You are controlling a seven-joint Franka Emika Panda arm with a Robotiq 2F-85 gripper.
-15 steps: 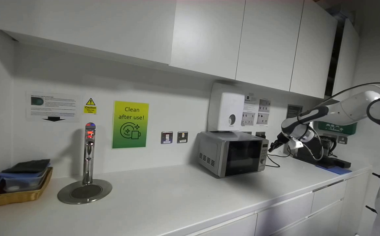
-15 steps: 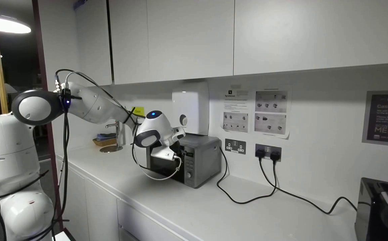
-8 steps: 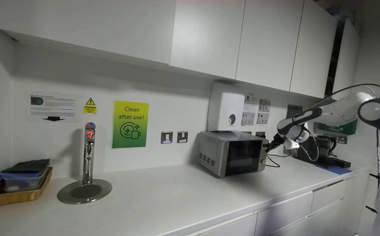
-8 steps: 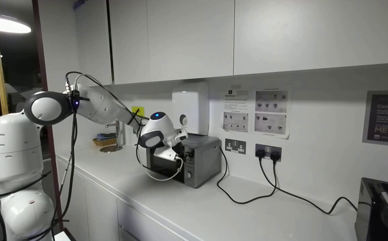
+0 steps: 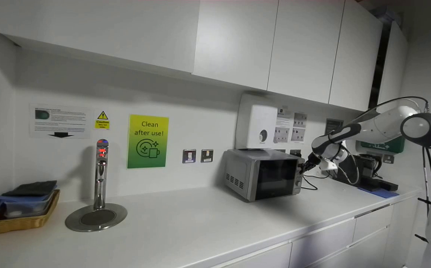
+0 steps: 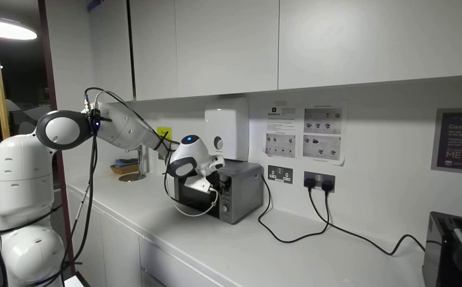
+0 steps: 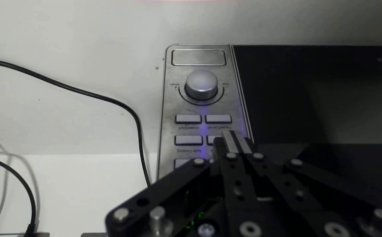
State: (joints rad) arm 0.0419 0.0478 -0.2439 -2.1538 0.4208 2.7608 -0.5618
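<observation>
Tally: I count one gripper (image 7: 236, 138), mine, with two fingers (image 7: 229, 142). Microwave (image 5: 265, 175) — one, carrying one dial (image 7: 201, 85) and, in my wrist view, at least five buttons (image 7: 188, 118), some part-covered. In an exterior view I log two socket plates (image 6: 280, 174) and two black plugs (image 6: 327, 185). In both exterior views: one white dispenser (image 5: 250, 123), one tap (image 5: 100, 173), one basket (image 5: 18, 224), one yellow-and-green poster (image 5: 147, 141). In an exterior view I also note — one caution sticker (image 5: 102, 121) and two switch plates (image 5: 189, 156).
</observation>
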